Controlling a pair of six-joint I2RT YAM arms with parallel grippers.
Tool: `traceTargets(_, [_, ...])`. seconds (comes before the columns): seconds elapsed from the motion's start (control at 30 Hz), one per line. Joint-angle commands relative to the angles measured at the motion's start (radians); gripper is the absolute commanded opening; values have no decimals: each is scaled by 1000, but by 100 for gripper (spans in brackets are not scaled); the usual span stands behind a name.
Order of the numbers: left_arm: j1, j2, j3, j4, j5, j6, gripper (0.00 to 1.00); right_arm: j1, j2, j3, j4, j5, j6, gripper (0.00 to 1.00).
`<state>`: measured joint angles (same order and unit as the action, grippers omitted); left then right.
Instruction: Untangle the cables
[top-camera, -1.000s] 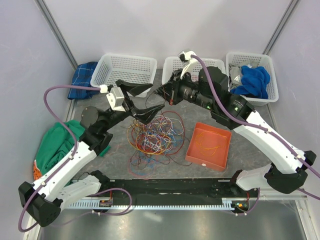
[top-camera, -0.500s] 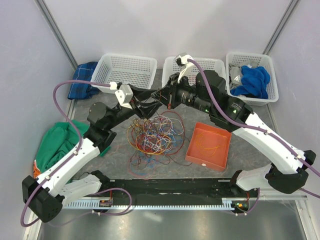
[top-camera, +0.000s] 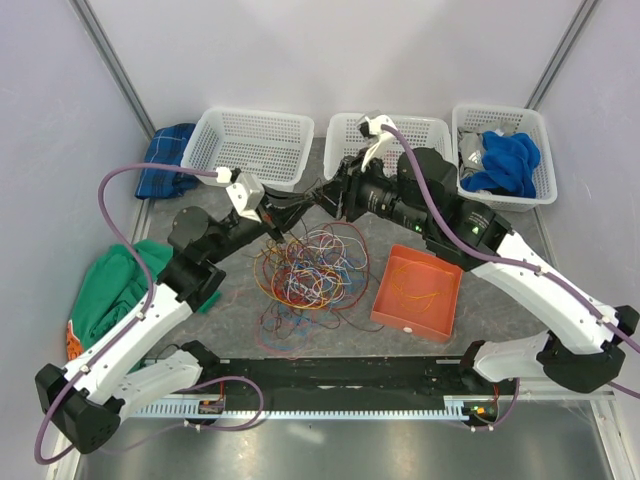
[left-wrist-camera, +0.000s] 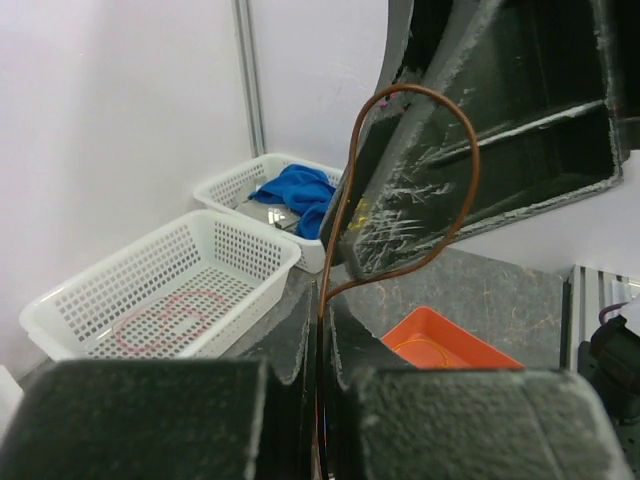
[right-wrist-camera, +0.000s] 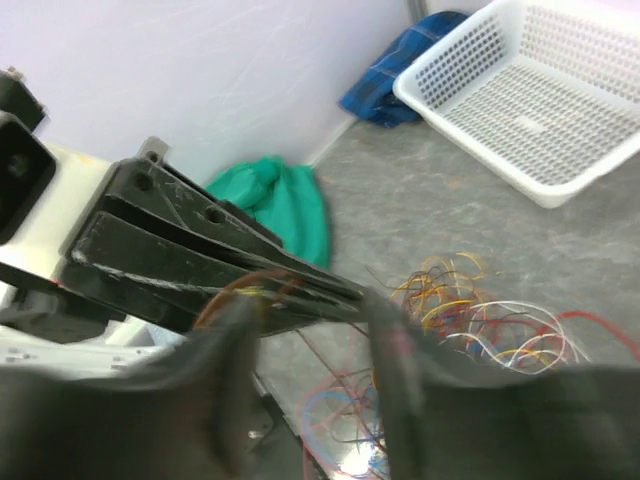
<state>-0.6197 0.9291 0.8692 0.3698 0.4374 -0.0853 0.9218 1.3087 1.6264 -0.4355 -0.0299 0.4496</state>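
The cables (top-camera: 305, 265) lie as a many-coloured tangle on the grey table between the arms. Above its far edge my left gripper (top-camera: 300, 205) and right gripper (top-camera: 322, 197) meet tip to tip. In the left wrist view my left gripper (left-wrist-camera: 322, 300) is shut on a dark brown wire (left-wrist-camera: 410, 180), which rises from the jaws and loops in front of the right gripper's fingers. In the right wrist view my right gripper (right-wrist-camera: 310, 330) is open and blurred, its jaws either side of the left gripper's fingers (right-wrist-camera: 220, 265). The brown wire (right-wrist-camera: 225, 295) loops there.
Three white baskets stand along the back: left (top-camera: 250, 145), middle (top-camera: 345, 130) with a red wire (left-wrist-camera: 160, 320) in it, right (top-camera: 500, 112) with a blue cloth (top-camera: 505, 160). An orange tray (top-camera: 430, 315) sits right of the tangle. A green cloth (top-camera: 115, 285) lies at the left.
My left gripper moved to the right gripper's tips and shut on the brown wire. My right gripper, shut before, has opened and let the wire go.
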Motion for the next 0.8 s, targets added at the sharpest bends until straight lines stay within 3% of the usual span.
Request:
traceTargets(0.0, [2, -9, 94, -75, -77, 16, 2, -3, -66, -26, 4, 77, -25, 68])
traceTargets(0.07, [3, 3, 125, -106, -98, 6, 2, -3, -78, -36, 1, 107, -28, 87])
traceTargets(0.13, [3, 31, 172, -149, -132, -11, 2, -3, -91, -43, -18, 143, -29, 98])
traceTargets(0.37, [17, 192, 410, -296, -285, -60, 2, -3, -138, -103, -92, 338, -55, 98])
traceTargets(0.53, [57, 341, 563, -310, -434, -73, 2, -3, -258, -255, -40, 406, -57, 98])
traceTargets(0.77, [170, 620, 986, -364, -531, -85, 2, -4, -397, -457, 50, 444, -40, 98])
